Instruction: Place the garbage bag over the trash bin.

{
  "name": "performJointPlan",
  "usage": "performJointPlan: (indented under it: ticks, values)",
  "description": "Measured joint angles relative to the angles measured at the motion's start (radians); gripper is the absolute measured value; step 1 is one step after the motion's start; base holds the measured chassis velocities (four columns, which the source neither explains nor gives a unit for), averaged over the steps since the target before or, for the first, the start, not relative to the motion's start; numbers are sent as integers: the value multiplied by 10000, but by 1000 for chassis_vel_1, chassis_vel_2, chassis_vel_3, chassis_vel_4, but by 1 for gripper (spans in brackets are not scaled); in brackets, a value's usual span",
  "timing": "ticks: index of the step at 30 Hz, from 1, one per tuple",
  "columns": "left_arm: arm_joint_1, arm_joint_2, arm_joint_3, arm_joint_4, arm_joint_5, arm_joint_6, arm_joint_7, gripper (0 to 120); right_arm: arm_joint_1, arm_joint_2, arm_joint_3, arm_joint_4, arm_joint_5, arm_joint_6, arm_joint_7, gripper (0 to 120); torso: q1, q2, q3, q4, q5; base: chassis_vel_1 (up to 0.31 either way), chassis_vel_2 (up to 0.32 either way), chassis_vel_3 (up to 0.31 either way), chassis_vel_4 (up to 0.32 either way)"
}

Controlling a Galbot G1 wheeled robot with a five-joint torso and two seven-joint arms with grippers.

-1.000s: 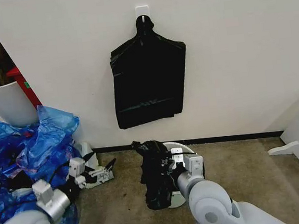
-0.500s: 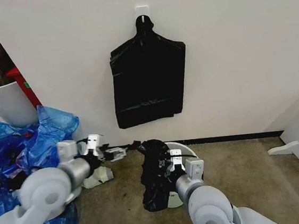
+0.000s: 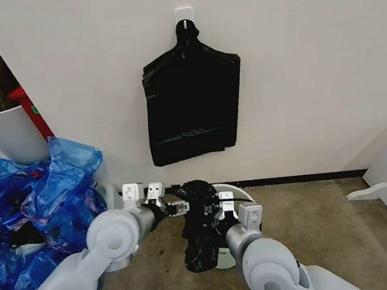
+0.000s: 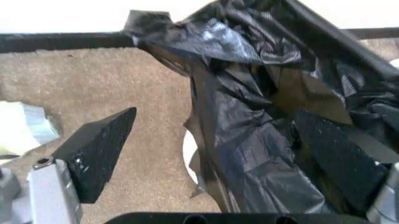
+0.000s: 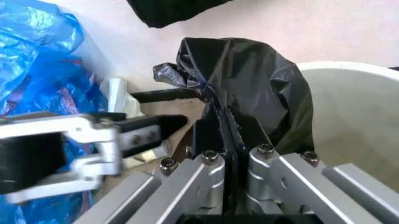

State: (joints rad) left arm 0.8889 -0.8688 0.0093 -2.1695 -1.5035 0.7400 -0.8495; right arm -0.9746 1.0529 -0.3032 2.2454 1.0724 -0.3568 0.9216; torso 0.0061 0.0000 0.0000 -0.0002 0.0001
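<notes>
The garbage bag [image 3: 200, 224] hangs in a crumpled heap over the near-left side of the trash bin [image 3: 234, 193], which stands on the floor by the wall. Most of the rim is bare and the inside of the bin is unlined, so by my judgement the task is only begun: the bag's mouth must yet be opened and drawn around the whole rim. The right claw [image 5: 227, 130] is clamped on a fold of the bag at the rim. The left claw [image 4: 215, 140] has its fingers apart, with bag film between them. No brand, label or writing can be read anywhere.
</notes>
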Motion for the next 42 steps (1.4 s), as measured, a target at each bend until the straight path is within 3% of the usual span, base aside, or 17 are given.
performJointPlan:
  ticks: [15,22,42]
  values:
    - [-830,-766,918,1011,90,-19,-414,100,-69,-17,-2,189,31,-1,-45,0,0,0,0,0,1,0,0,0,0]
    - [-1093,-1261,1372,1553,672,-30,-441,100,-69,-11,-26,192,124,2,-38,0,0,0,0,-1,0,0,0,0,0]
    - [-1173,-1394,1491,2208,1015,-45,-213,100,-24,-213,501,280,610,-22,-34,0,0,0,0,0,0,0,0,0,0]
